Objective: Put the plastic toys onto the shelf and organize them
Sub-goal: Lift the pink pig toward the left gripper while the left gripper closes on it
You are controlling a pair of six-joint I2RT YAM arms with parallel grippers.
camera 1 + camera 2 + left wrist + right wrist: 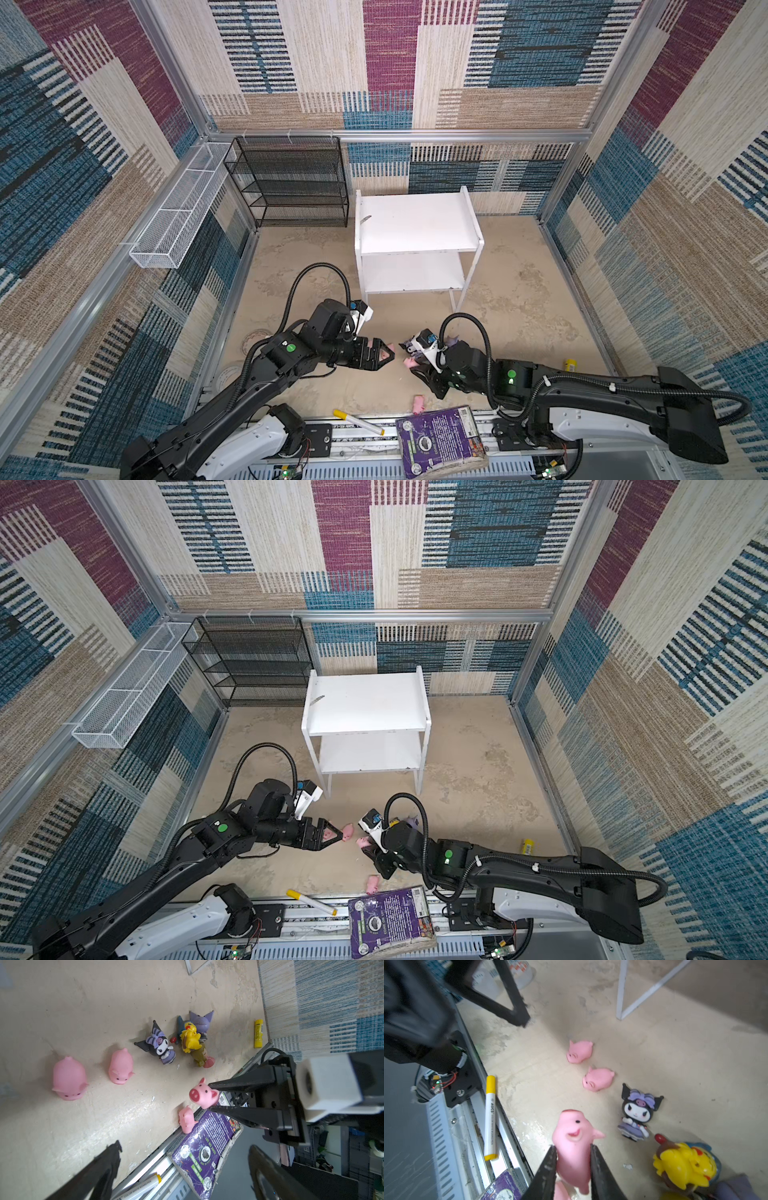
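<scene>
A smooth pink pig (574,1136) is clamped by the right tool (573,1150) before the shelf (415,228), amid open bench (519,311); the left tool (382,356) is spread wide, empty.

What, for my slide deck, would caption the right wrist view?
Right pincer grips one pink pig; two more pigs sit on the table beyond.

you've got a yellow-capped marker (358,422) lying near a purple book (440,442) at the front edge; a black mesh rack (286,183) and a white wire basket (178,212) sit back left.
</scene>
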